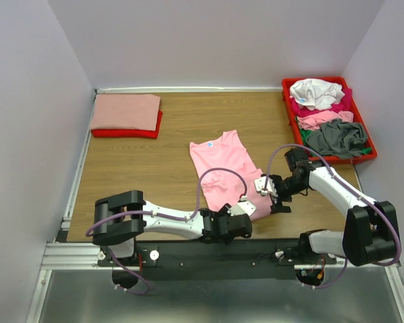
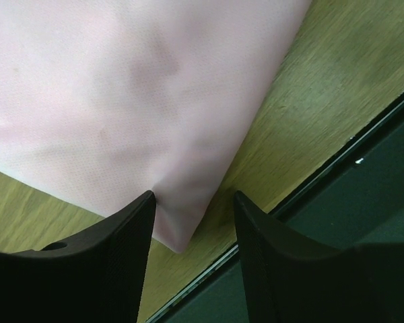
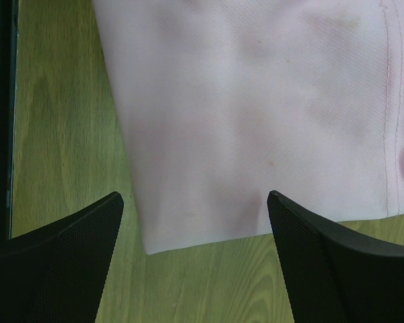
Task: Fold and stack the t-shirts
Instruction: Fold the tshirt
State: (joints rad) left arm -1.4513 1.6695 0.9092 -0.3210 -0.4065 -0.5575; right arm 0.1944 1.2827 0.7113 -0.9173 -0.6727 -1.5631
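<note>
Hem of light pink cloth t-shirt (image 1: pixel 223 168), lying flat at centre of wooden tabletop (image 1: pixel 155 168). Half open, left hand (image 2: pixel 193 198) straddles one near corner without gripping; right hand (image 3: pixel 195 196), wide open and empty, spans the other. Risk: a shallow bite slips off thin cloth, skewing the fold.

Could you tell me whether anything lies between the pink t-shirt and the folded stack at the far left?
Nothing visible does: only bare wooden table separates the pink t-shirt from the folded stack.
</note>
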